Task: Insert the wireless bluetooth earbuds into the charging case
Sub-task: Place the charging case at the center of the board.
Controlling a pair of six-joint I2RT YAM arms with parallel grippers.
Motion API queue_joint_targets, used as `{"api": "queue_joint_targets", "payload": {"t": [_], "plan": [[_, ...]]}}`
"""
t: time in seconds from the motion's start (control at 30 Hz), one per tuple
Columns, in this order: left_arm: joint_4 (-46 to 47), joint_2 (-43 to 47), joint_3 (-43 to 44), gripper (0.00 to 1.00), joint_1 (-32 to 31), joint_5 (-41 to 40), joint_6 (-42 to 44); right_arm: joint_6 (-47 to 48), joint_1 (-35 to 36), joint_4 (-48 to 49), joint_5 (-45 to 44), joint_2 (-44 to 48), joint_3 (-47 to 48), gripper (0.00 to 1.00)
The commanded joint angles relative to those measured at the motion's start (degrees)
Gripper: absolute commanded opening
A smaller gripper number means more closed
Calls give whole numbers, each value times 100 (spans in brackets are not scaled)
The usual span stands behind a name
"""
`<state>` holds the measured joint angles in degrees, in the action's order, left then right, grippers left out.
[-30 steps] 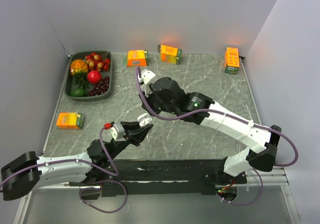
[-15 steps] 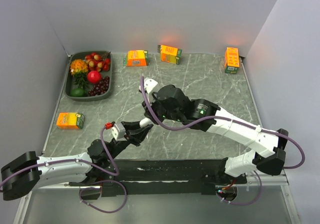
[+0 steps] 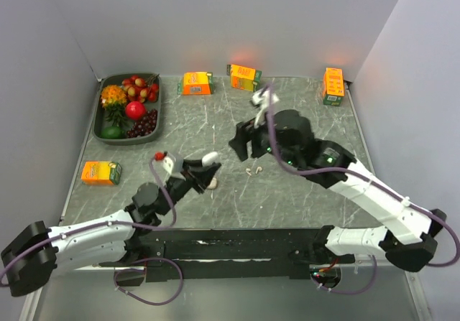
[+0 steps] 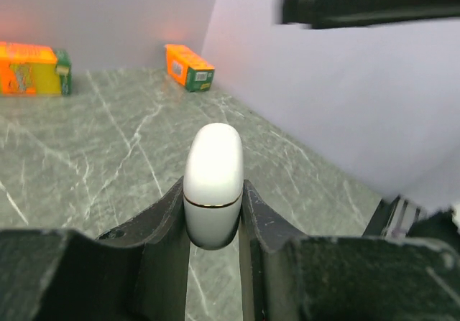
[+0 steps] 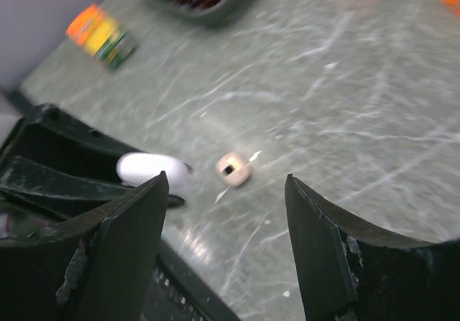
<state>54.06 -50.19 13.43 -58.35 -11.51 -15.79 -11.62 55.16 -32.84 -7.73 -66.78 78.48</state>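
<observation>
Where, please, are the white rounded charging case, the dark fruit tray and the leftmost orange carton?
White rounded charging case (image 4: 213, 184): left wrist view, shell middle.
Dark fruit tray (image 3: 161, 109): top view, right rim.
Leftmost orange carton (image 3: 100, 171): top view, top face.

Our right wrist view is blurred: the tray (image 5: 215, 11) is cut by the top edge, and a beige piece (image 5: 233, 169) reads soft (its hole barely shows). The left end effector (image 4: 213, 195) hides from us the base of the charging case (image 4: 213, 163).
</observation>
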Motion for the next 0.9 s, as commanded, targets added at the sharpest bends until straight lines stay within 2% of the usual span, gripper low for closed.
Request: {"api": "queue_joint_targets", "payload": {"t": [0.0,0.07,0.17,0.2,0.33,0.37,0.57,0.87], "plan": [[-1160,-218,616,1,806,605,-1723,-508,-409,348,-228,323,-262,74],[-1833,-367,835,1,1298,807,-2409,-630,-479,383,-396,446,-429,75],[-2477,-1130,1520,1,2115,2332,-2762,-693,-541,436,-537,561,-675,77],[-2523,-1725,1888,1,2291,3146,-2824,-675,-550,480,-520,579,-798,77],[-3120,-3502,3005,1,3090,4471,-3245,-631,-550,594,-537,614,-1132,78],[-3139,-4037,3155,1,3180,4551,-3290,-631,-567,612,-546,623,-1202,78],[-4183,-5603,4770,1,3655,4193,-3053,-781,-637,735,-563,877,-1677,78],[-5835,-7266,6845,1,3857,4166,-2692,-710,-717,709,-563,1150,-1941,78]]}}
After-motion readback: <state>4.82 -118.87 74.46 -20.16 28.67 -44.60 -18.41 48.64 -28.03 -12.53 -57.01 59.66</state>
